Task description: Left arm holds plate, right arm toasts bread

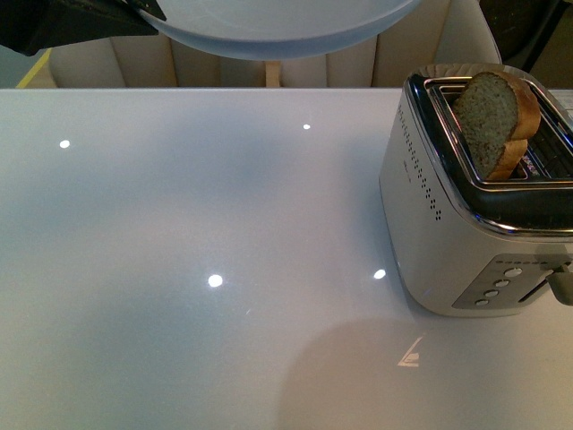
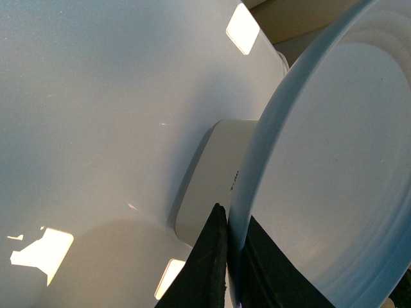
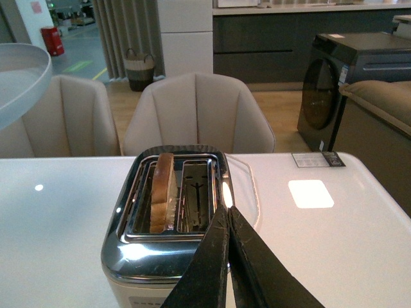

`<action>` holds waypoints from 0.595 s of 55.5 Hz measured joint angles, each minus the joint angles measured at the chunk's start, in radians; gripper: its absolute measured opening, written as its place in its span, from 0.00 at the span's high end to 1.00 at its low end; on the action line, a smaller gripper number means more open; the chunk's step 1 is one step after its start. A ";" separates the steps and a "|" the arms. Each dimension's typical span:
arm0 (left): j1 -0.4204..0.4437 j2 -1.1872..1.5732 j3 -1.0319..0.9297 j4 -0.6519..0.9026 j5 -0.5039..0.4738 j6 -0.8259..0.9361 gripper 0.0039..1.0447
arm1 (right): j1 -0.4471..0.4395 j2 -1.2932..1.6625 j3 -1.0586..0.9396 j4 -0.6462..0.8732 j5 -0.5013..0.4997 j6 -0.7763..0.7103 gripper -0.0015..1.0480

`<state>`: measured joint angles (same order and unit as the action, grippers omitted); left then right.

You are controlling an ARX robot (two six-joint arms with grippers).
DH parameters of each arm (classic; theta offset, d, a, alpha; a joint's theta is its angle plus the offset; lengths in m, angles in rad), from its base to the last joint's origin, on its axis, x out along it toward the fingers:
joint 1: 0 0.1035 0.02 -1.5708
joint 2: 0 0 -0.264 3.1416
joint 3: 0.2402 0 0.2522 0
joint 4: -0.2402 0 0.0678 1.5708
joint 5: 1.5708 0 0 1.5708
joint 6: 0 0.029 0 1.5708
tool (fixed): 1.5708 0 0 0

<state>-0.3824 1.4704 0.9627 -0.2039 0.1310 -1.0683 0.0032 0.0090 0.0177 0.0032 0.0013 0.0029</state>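
The left fingers (image 2: 207, 269) pinch the plate (image 2: 334, 167) rim; bread (image 1: 495, 121) in toaster (image 1: 430, 224)

A glossy white tabletop (image 1: 179, 224) fills most of the front view, dotted with small bright light reflections. A silver two-slot toaster (image 1: 430, 233) stands on its right side (buttons on the near face). Beyond the far edge sit cream padded chairs (image 3: 199, 115), a wicker basket (image 3: 138, 69) by grey curtains (image 3: 125, 29), and a dark front-loading washer (image 3: 334, 90).
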 joint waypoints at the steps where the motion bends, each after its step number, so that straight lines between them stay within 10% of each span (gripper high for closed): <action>1: 0.000 0.000 0.000 0.000 0.000 0.000 0.97 | 0.000 -0.001 0.000 0.000 0.000 0.000 0.98; 6: 0.000 0.000 0.000 0.000 -0.002 0.000 0.97 | 0.000 -0.002 0.000 -0.002 0.000 0.000 0.96; 33: 0.000 0.000 0.000 0.000 -0.002 0.000 0.97 | 0.000 -0.003 0.000 -0.002 0.000 0.000 0.08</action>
<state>-0.3828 1.4700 0.9627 -0.2039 0.1295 -1.0683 0.0032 0.0059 0.0177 0.0013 0.0017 0.0029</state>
